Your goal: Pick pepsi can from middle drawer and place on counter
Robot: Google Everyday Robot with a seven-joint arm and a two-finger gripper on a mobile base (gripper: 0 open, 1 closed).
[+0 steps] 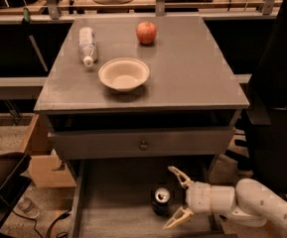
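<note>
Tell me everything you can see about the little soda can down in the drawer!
The pepsi can is small and dark with a shiny silver top, and it looks like metal. It stands upright on the grey floor of the open middle drawer, near the middle. The gripper is right beside it on the right, jaws spread wide open, one tip above the can and one below. Nothing is squeezing it yet.

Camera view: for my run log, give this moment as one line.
phase: pre-grasp | gripper: fingers open, right of small dark blue pepsi can | can: upright in grey middle drawer | grey counter: no can
</note>
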